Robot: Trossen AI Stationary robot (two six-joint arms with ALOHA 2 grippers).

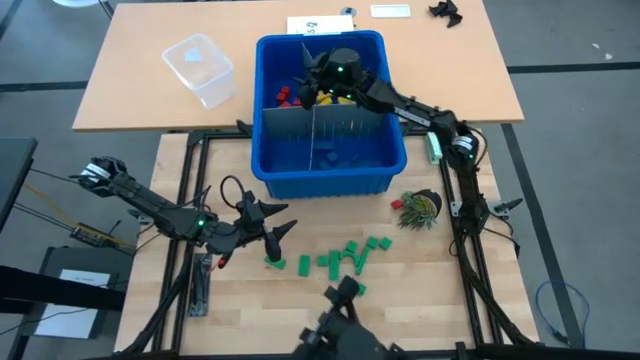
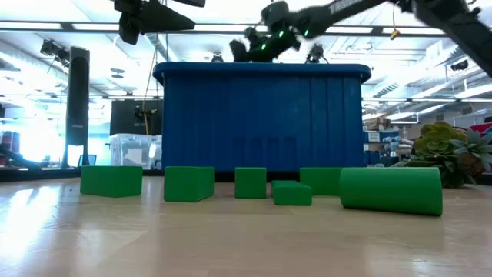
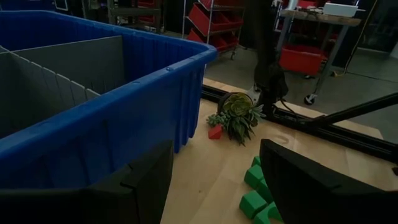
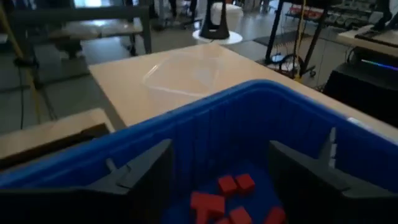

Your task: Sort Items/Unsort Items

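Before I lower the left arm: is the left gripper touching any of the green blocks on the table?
Apart. In the high view the left gripper sits open beside the row of green blocks, with its fingertips high above the nearest block.

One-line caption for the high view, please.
Right gripper open over red blocks in blue bin; left gripper open by green blocks.

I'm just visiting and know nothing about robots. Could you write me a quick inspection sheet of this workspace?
Surface: wooden table, partly bare.
Job's things: green blocks loose on the table; red blocks inside the blue bin.
Clutter: small plant, clear container.
Grippers: left gripper open, empty, beside the green blocks; right gripper open over the bin.
Cables: blue cable on the floor.
Surroundings: shelving and carts beyond the table.
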